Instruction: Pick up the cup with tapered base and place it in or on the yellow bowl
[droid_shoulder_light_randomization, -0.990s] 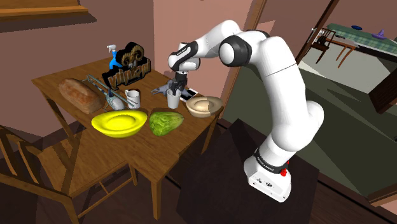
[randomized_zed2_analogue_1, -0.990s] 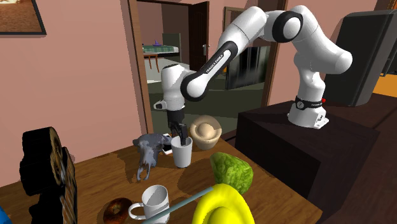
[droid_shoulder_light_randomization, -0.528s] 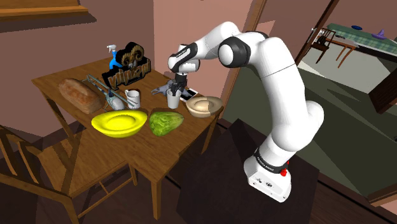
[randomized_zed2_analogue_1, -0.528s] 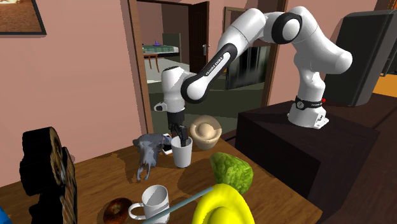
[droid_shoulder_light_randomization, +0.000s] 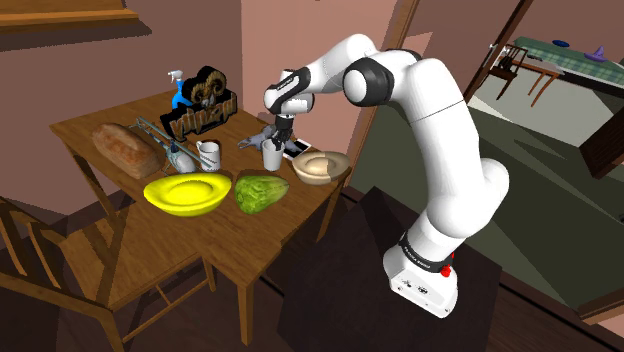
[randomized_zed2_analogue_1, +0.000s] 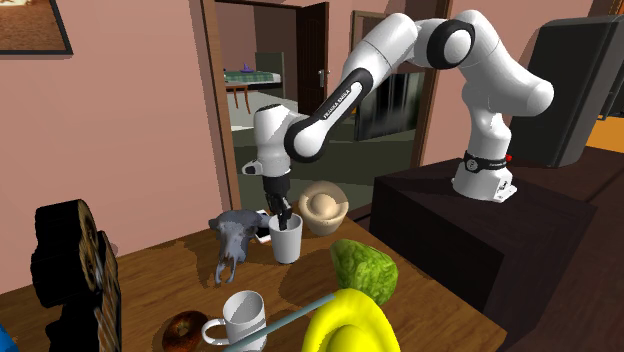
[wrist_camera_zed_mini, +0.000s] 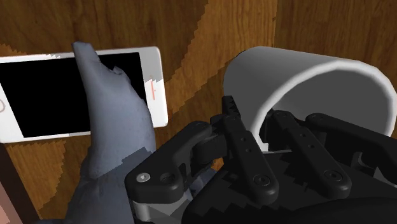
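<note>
The cup (droid_shoulder_light_randomization: 271, 157) (randomized_zed2_analogue_1: 287, 240) is plain white, narrower at the bottom, and stands upright on the wooden table (droid_shoulder_light_randomization: 120, 250) near the middle. My gripper (droid_shoulder_light_randomization: 273, 143) (randomized_zed2_analogue_1: 283, 218) comes down on it from above. In the wrist view the gripper (wrist_camera_zed_mini: 261, 124) is shut on the cup's (wrist_camera_zed_mini: 305, 70) wall, one finger inside the rim and one outside. The yellow bowl (droid_shoulder_light_randomization: 185, 193) (randomized_zed2_analogue_1: 350, 325) lies on the same table, toward the shoulder view's left of the cup and nearer the table's front edge.
A handled white mug (droid_shoulder_light_randomization: 209, 155) (randomized_zed2_analogue_1: 243, 318) and a green leafy lump (droid_shoulder_light_randomization: 260, 191) stand between cup and bowl. A tan bowl (droid_shoulder_light_randomization: 320, 165), a grey animal figure (randomized_zed2_analogue_1: 232, 240) and a phone (wrist_camera_zed_mini: 63, 95) crowd the cup. Bread (droid_shoulder_light_randomization: 127, 149) lies further off.
The fingers have closed onto the cup's rim. The arm and the cup stay where they were.
</note>
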